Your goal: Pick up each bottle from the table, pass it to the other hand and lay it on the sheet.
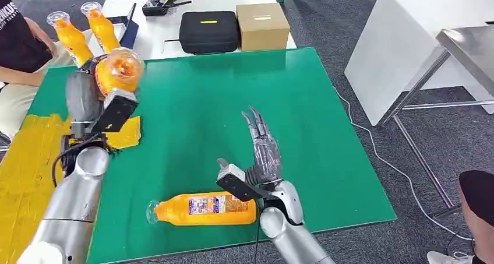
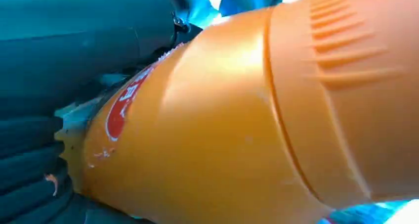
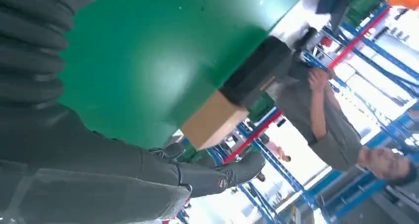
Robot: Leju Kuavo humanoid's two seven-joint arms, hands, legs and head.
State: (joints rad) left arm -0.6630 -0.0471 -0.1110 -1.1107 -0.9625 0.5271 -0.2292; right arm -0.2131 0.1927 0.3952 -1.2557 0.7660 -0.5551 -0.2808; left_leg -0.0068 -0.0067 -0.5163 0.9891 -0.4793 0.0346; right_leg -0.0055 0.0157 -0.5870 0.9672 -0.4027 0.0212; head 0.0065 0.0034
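My left hand is raised over the table's left side and grips an orange bottle, whose clear cap faces the camera. The left wrist view shows that same bottle close up against the hand's dark fingers. A second orange bottle lies on its side near the front edge of the green table. My right hand hovers just beyond it, fingers spread and straight, holding nothing; its thumb shows in the right wrist view. The yellow sheet covers the table's left part.
Two more orange bottles stand on the green table at the far left. A black case and a cardboard box sit on a white table behind. A metal table stands to the right.
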